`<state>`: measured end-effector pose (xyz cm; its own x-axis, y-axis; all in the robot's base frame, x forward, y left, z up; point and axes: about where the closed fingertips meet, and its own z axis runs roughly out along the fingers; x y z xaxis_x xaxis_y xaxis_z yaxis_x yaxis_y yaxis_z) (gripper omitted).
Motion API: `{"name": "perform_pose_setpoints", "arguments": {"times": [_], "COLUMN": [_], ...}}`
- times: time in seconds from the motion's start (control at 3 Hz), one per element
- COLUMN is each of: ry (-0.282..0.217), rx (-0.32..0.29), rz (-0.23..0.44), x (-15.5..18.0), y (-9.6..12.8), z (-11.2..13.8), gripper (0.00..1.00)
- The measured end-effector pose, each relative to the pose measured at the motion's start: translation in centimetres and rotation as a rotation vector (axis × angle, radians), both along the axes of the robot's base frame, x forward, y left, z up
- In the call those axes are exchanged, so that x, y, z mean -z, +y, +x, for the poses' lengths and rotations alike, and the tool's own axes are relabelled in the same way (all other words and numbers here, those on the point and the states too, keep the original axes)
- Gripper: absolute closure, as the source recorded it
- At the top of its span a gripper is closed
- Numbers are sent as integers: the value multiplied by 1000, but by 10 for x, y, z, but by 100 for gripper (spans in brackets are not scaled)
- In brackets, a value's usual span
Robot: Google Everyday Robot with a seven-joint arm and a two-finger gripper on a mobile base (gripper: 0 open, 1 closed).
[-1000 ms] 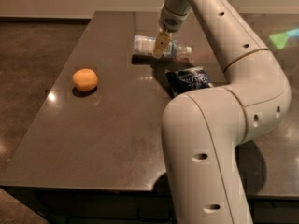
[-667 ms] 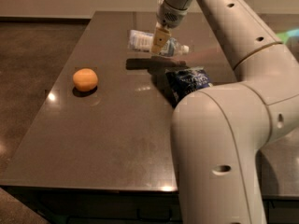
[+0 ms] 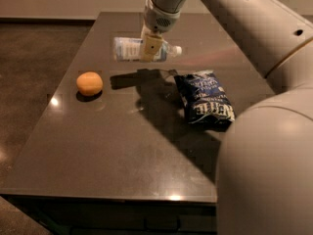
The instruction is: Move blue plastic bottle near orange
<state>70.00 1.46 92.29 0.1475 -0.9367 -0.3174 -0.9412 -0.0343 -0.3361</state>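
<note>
Pincer [image 3: 149, 49] clamped around blue plastic bottle [image 3: 126, 49], held sideways above table [image 3: 117, 155]

White letters on the dark blue chip bag [image 3: 204, 101] seem to spell "KETTLE". The bottle [image 3: 127, 49], clamped in the tool [image 3: 149, 52] above the tabletop [image 3: 107, 146], has an unreadable label.

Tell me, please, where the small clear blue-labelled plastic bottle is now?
Camera view: the bottle is held sideways in the gripper above the dark table's far half, right of the round orange, behind the blue chip bag.
</note>
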Motion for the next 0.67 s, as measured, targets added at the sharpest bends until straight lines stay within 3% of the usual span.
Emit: {"name": "perform_pose_setpoints", "arguments": {"times": [0.33, 0.67], "ry": [-4, 9], "rx": [-71, -96], "rz": [-95, -145], "x": [46, 72], "y": [14, 16], "z": [-34, -49], "gripper": [100, 100]}}
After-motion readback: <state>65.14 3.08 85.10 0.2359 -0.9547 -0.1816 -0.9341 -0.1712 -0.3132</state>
